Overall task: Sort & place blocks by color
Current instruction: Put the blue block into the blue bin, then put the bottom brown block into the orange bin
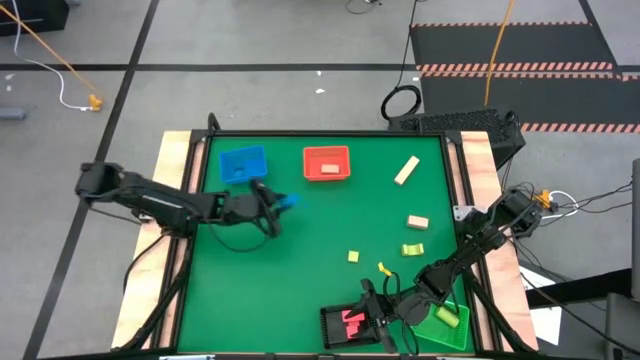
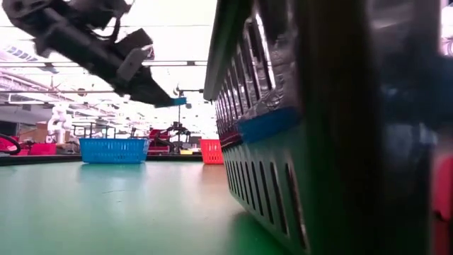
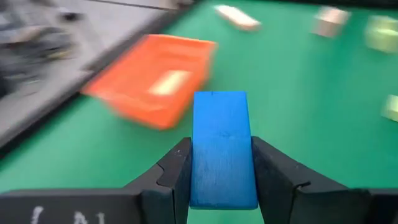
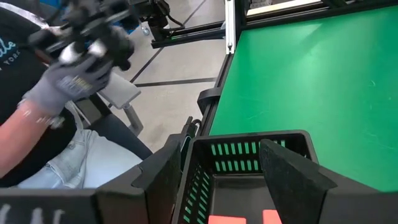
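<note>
My left gripper (image 1: 278, 204) is shut on a blue bar-shaped block (image 3: 222, 146), in the air between the blue tray (image 1: 243, 163) and the table's middle. The red tray (image 1: 326, 163) holds a yellowish block (image 3: 168, 81). Two tan blocks (image 1: 405, 170) (image 1: 417, 221), a yellow-green block (image 1: 412, 249) and a yellow block (image 1: 353, 256) (image 1: 384, 268) lie flat on the mat. My right gripper (image 4: 227, 149) hangs open over the black tray (image 1: 350, 323), where pink blocks (image 4: 227, 219) lie. The green tray (image 1: 445, 322) holds a yellow-green block (image 1: 447, 317). My left gripper pinches the blue block between its two fingers (image 3: 177, 171), one on each long side (image 3: 198, 162). The fingers reach in from the table's left, slanting slightly down, and lie along the block, whose free end sticks out past the fingertips. The block (image 2: 173, 101) is lifted clear of the table.
A person sits off the table's near-left corner, a gloved hand (image 4: 74, 78) on a control device. The black and green trays stand side by side at the near edge. Bare green mat (image 1: 300, 260) lies between the left gripper and the loose blocks.
</note>
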Controlling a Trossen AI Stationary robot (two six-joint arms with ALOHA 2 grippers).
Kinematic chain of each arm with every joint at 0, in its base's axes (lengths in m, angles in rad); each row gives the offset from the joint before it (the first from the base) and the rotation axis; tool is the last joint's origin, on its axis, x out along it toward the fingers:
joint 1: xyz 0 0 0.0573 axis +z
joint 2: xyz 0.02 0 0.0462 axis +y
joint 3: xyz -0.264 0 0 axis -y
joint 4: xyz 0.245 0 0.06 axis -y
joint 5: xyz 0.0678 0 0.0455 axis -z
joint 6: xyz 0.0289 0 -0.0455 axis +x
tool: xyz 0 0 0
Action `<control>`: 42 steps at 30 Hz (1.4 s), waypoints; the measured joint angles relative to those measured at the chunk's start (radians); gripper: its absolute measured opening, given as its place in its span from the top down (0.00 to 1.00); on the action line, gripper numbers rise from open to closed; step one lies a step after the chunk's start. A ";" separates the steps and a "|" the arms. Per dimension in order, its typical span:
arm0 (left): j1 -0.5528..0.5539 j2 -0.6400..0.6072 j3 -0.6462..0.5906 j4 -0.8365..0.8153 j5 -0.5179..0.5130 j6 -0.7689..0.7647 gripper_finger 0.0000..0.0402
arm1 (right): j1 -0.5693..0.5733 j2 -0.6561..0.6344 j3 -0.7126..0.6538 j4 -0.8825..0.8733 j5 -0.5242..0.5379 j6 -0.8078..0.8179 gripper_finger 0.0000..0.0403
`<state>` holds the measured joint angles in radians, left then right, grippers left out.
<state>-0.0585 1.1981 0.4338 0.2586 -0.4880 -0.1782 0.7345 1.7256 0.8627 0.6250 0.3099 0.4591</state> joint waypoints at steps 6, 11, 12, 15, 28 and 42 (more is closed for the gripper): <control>0.035 -0.227 -0.162 -0.079 -0.265 -0.193 0.68 | 0.000 0.000 0.000 0.000 0.000 0.000 0.48; 0.117 -0.323 -0.255 -0.079 -0.359 -0.312 0.68 | 0.000 0.000 0.000 0.000 0.001 0.000 0.48; 0.142 -0.331 -0.265 -0.079 -0.371 -0.333 0.68 | 0.000 0.000 0.000 0.000 0.001 0.000 0.48; 0.224 -0.334 -0.278 -0.086 -0.377 -0.384 0.68 | 0.000 0.000 0.000 0.000 0.001 0.000 0.48; 0.476 -0.334 -0.277 -0.107 -0.184 -0.432 0.68 | 0.000 0.000 0.000 0.000 0.001 0.000 0.48; 0.503 -0.334 -0.276 -0.071 -0.158 -0.416 0.60 | 0.000 0.000 0.000 0.000 0.001 0.000 0.48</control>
<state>0.4443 0.8637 0.1581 0.1876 -0.6462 -0.5938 0.7345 1.7260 0.8631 0.6247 0.3111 0.4591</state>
